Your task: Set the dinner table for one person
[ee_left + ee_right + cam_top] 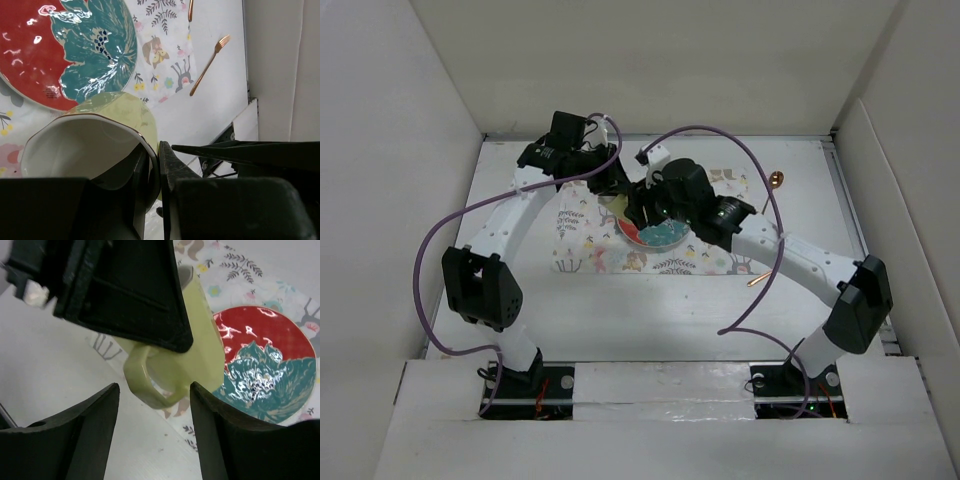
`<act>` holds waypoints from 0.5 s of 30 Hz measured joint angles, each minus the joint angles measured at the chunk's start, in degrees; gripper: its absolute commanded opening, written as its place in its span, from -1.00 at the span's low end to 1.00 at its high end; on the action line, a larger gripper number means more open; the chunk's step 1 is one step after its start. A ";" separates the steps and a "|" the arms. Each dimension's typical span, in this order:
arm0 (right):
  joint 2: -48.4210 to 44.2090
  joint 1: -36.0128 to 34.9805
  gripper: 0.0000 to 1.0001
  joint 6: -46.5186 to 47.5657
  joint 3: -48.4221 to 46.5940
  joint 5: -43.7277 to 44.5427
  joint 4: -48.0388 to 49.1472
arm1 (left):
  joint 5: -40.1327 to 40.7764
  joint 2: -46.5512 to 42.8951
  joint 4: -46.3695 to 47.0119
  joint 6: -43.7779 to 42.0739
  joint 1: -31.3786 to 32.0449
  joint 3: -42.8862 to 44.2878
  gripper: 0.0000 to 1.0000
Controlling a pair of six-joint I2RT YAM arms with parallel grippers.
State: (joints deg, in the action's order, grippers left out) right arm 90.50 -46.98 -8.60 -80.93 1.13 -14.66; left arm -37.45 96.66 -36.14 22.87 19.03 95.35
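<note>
While your left gripper (154, 161) pinches the mug (116, 107) by its rim (95, 118), the handle (148, 386) faces your right gripper (155, 391). That one's spread wide.

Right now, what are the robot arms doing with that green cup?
The left gripper pinches the green mug by its rim, high above the red and teal plate on the flowery placemat. The right gripper is open near the mug's handle, not holding it. A copper fork lies on the white table.
</note>
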 measured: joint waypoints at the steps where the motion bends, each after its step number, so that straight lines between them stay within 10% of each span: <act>1: 0.42 -0.17 0.19 0.20 -0.50 0.42 0.39 | -0.07 -0.02 -0.09 0.00 0.00 -0.20 -1.00; 15: 4.31 -1.84 -1.00 3.93 -4.76 2.64 1.22 | -0.04 -0.04 -0.42 -0.39 -0.42 -1.16 -1.00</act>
State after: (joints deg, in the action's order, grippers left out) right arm 94.80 -48.82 -4.67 -85.69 3.77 -13.43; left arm -37.50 96.62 -36.56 22.48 18.61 94.19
